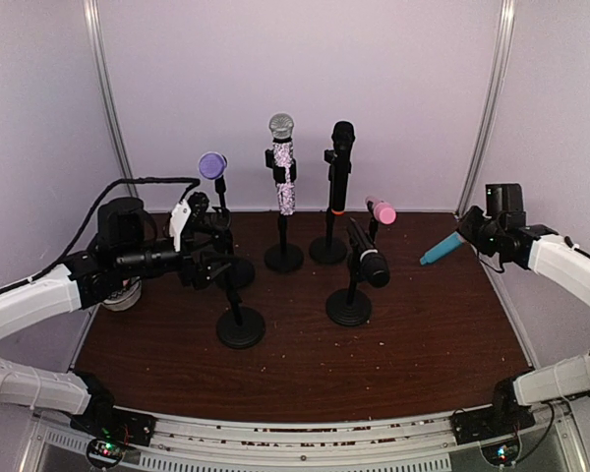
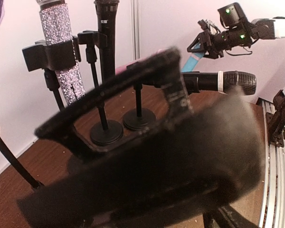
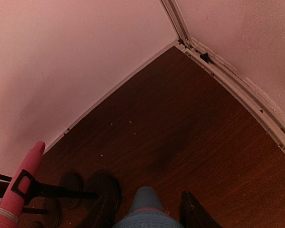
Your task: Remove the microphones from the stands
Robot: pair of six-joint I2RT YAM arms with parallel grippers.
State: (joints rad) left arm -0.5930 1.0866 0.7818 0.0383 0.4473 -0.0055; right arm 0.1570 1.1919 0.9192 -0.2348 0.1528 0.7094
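Several microphones stand in clips on black stands: a purple-headed microphone (image 1: pixel 212 165), a glittery one (image 1: pixel 283 169), a tall black one (image 1: pixel 341 162), a pink one (image 1: pixel 381 210) and a tilted black one (image 1: pixel 370 260). One stand (image 1: pixel 240 324) at the front holds nothing. A blue microphone (image 1: pixel 441 249) hangs in the air at the right, with my right gripper (image 1: pixel 464 236) shut on it; its tip (image 3: pixel 145 206) sticks out beyond the fingers. My left gripper (image 1: pixel 208 256) is open beside the purple microphone's stand pole (image 2: pixel 9 156). The empty stand's blurred clip fills much of the left wrist view.
A white tub stands at the table's left edge under the left arm. The stand bases (image 1: pixel 283 258) cluster at the middle back. Walls close in the table (image 1: pixel 442 334) at the back and both sides.
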